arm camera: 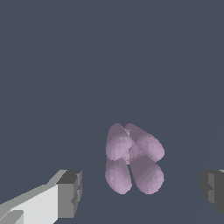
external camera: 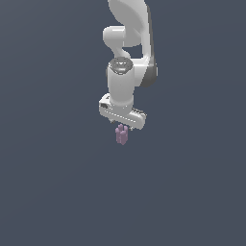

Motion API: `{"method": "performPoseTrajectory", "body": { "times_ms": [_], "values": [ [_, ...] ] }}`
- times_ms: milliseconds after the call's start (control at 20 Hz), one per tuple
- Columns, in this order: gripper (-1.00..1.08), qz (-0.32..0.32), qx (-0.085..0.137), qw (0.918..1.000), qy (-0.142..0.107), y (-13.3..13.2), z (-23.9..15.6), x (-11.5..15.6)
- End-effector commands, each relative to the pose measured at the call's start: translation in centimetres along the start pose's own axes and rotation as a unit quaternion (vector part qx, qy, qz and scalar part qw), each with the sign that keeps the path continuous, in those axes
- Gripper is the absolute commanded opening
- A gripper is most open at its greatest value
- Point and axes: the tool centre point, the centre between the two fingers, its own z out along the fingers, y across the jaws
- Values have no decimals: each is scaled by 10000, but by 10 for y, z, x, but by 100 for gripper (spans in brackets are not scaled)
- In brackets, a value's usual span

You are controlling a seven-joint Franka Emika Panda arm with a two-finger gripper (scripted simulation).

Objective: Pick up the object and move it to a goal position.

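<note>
The object [external camera: 121, 135] is a small pale mauve-purple lumpy piece with lobed ends. In the exterior view it sits just under the white hand of the arm, near the picture's middle. My gripper [external camera: 123, 128] points down right over it. In the wrist view the object [arm camera: 133, 157] lies between my two fingers, with a clear gap on each side. The grey fingertips [arm camera: 71, 193] stand wide apart, so my gripper [arm camera: 142, 190] is open and touches nothing. In the exterior view the fingers are mostly hidden by the hand and the object.
The white arm [external camera: 126, 57] comes down from the top of the exterior view. A plain dark grey-blue surface [external camera: 57, 182] fills the rest of both views.
</note>
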Motion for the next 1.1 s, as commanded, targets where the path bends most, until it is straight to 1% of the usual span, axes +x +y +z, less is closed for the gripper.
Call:
{"method": "performPoseTrajectory", "body": {
  "times_ms": [0,300,750,1000,1050],
  "values": [
    [100,61,2,10000,3,1,0,-1],
    [100,43,1,10000,2,1,5,-1],
    [100,63,1,10000,4,1,43,-2],
    [100,63,1,10000,4,1,50,-1],
    [-100,63,1,10000,4,1,50,-1]
  ]
}}
